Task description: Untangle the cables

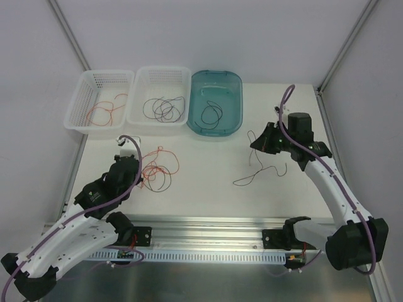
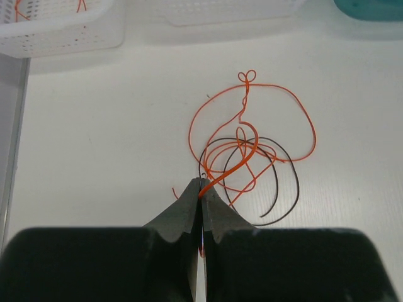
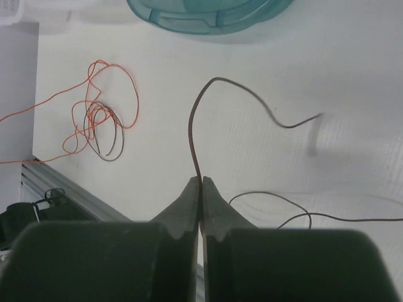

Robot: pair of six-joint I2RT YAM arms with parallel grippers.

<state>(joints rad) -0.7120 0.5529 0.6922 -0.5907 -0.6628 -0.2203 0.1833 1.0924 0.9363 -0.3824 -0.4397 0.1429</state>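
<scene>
Tangle [image 1: 158,168] of orange and black strands lies left of centre on the table [image 1: 208,201], just beyond the left gripper [image 2: 201,184], whose jaws are pinched shut on one orange strand [image 2: 230,168]. That strand runs from the tips toward the far side and into the knot, where a black loop [image 2: 283,189] crosses the orange ones. The left arm [image 1: 75,223] reaches forward, well above the table. Well apart on the right, the right gripper [image 3: 201,181] is closed on a black cable [image 3: 192,126] that rises from its tips and arcs rightward. The left arm is nearer the knot, so the pull likely falls to it. Baskets [image 1: 160,69] and a bin [image 1: 240,94] stand along the far edge.
</scene>
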